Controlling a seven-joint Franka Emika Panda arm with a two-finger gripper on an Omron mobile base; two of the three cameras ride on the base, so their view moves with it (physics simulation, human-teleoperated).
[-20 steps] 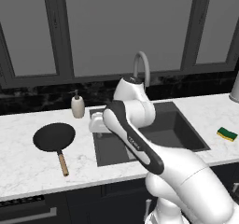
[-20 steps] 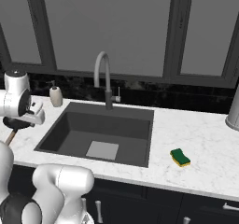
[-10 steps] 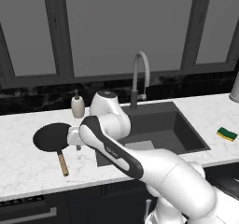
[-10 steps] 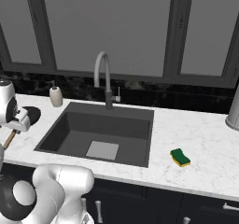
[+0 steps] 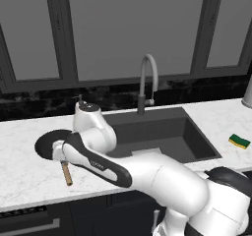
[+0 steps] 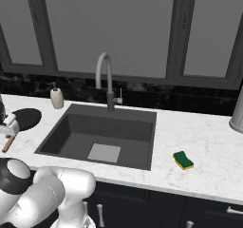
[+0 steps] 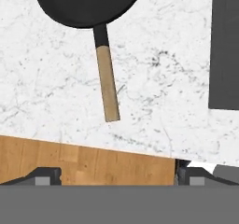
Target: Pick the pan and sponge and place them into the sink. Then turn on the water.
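- The pan (image 5: 49,144) is seen flat on the white marble counter (image 5: 29,176), left of the sink (image 5: 162,134), with part of it hidden behind the arm in the left base view.
- In the hand view the pan (image 7: 86,3) lies at the top, and its wooden handle (image 7: 107,83) runs down toward the counter's front edge; nothing is touching it.
- The gripper (image 7: 116,176) is held above the counter near the handle's end, its two dark fingertips (image 7: 44,175) spread wide apart with nothing between them.
- In the right base view the pan (image 6: 26,118) is found at the far left, just left of the sink (image 6: 102,134), with the handle end (image 6: 8,144) pointing toward the counter front.
- The sponge (image 6: 182,160), yellow with a green top, is seen on the counter right of the sink, well apart from the pan; it is also seen at the right in the left base view (image 5: 239,141).
- The sink basin holds only its pale drain plate (image 6: 104,153).
- The curved faucet (image 6: 107,82) stands behind the sink.
- A soap dispenser (image 6: 56,97) stands by the back wall, left of the faucet.
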